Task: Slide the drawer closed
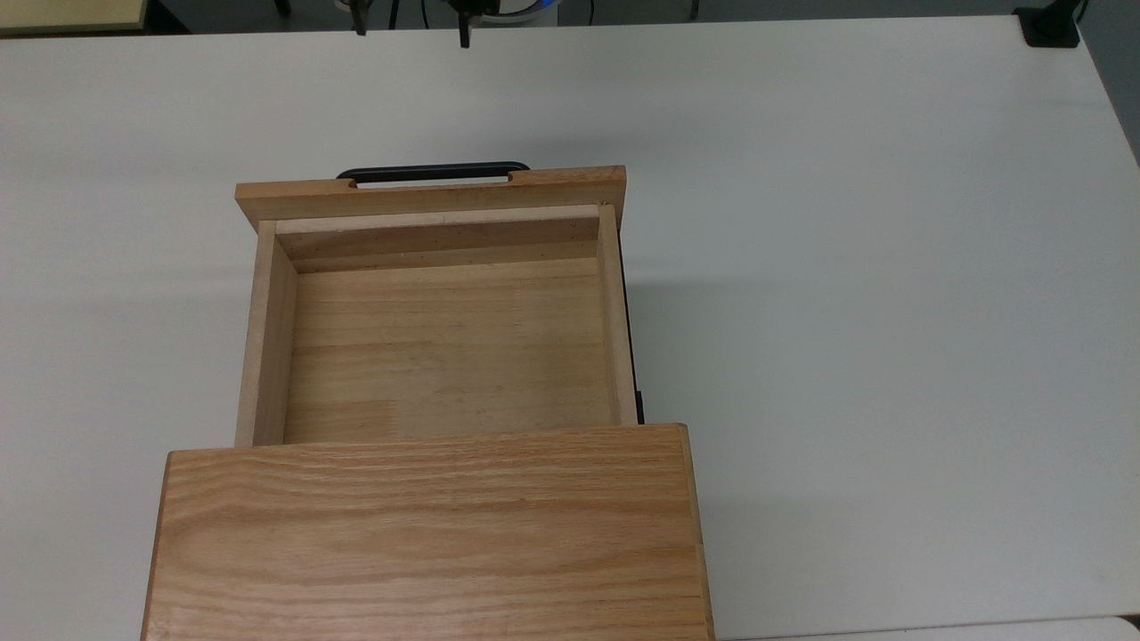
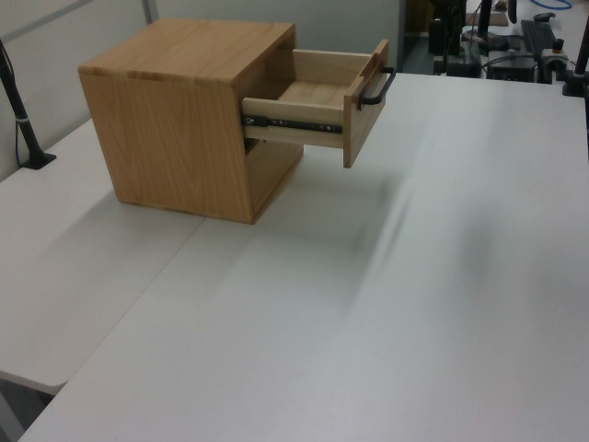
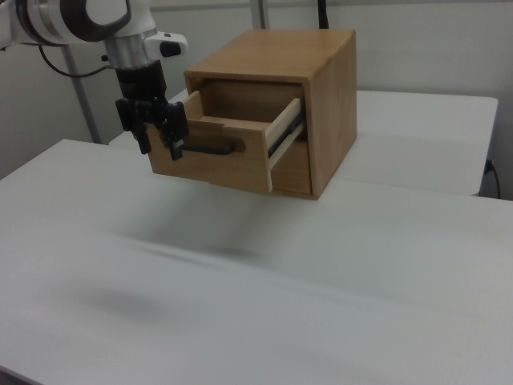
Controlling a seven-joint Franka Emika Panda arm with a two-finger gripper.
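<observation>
The drawer (image 1: 445, 343) is pulled far out of the cabinet (image 1: 427, 534). It is empty, and its bare wood floor shows in the top view. Its wide front panel (image 3: 212, 156) hangs in the air above the white surface (image 1: 846, 267) and does not touch it. A thin black handle (image 1: 434, 170) runs across the front panel. In the left view a dark metal rail (image 2: 293, 122) runs along the drawer's side into the cabinet. The cabinet sits near the bottom edge of the surface in the top view, toward the top view's left, and the drawer points at the far edge. In the right view the gripper (image 3: 157, 136) hangs in front of the panel, at the end of the handle on the right view's left. Its jaws point down and stand apart, with nothing between them. I cannot tell if they touch the handle. The white arm (image 3: 80, 20) reaches in from the right view's top left corner.
</observation>
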